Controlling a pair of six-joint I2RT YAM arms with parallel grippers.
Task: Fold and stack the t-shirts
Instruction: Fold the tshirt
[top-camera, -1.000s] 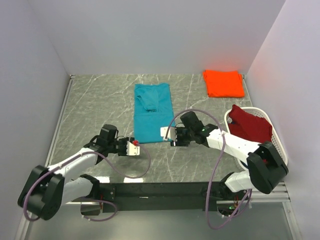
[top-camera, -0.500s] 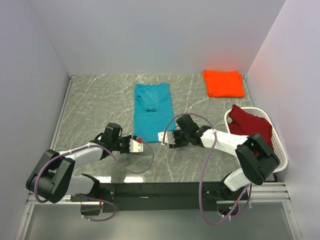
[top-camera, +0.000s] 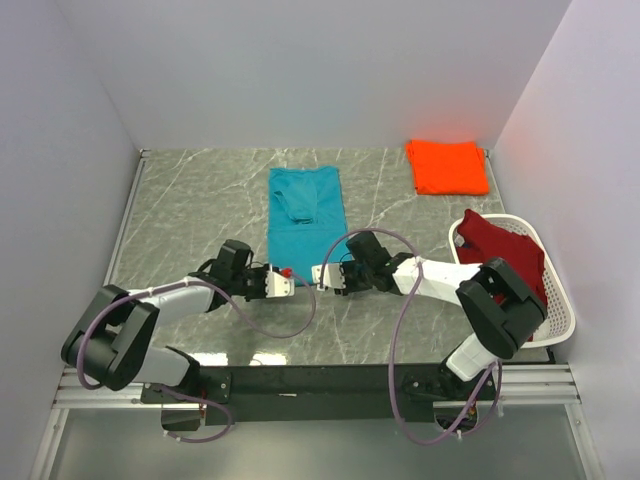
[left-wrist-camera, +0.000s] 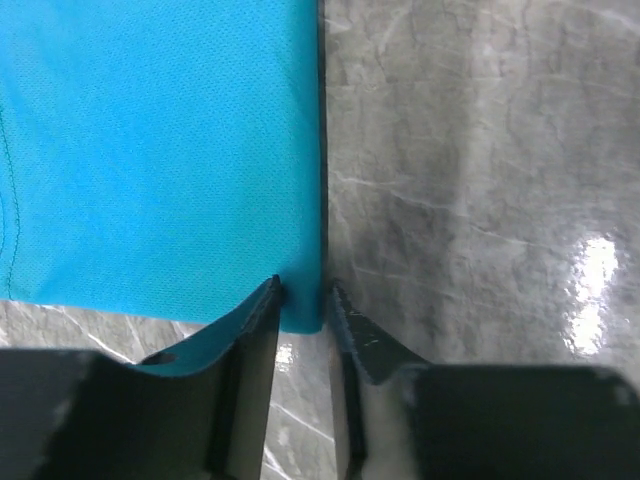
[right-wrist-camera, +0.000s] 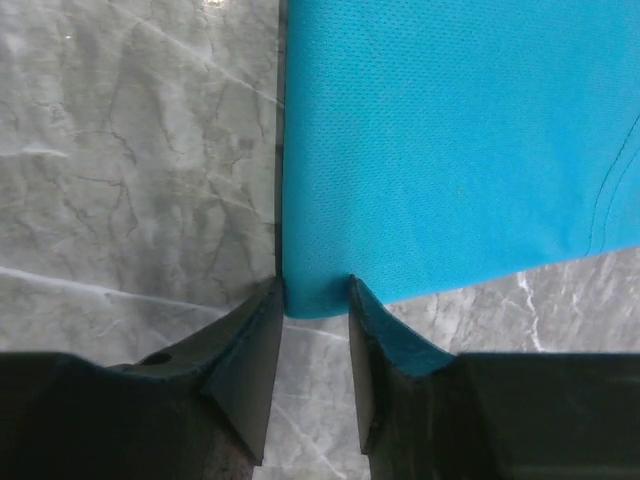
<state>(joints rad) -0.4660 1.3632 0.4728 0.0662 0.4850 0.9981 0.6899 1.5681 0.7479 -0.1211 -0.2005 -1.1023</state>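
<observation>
teal t-shirt (top-camera: 306, 225) flat, centre of top view, near hem toward arms. orange t-shirt (top-camera: 447, 166) folded, upper right; dark red t-shirt (top-camera: 500, 250) in basket (top-camera: 560, 300), right edge.

left gripper (left-wrist-camera: 303, 292) astride hem corner, low centre of its wrist view: narrow gap, not clamped, cloth riding up one finger. right gripper (right-wrist-camera: 316, 285) astride other corner: part open, nothing pinched.

risks:
- bite takes only corner tip, so thin cloth slips out on lift
- one side catches, other misses, so fold skews
- fingertips drag on table (top-camera: 180, 220), bunching hem

No text, label or number is legible
</observation>
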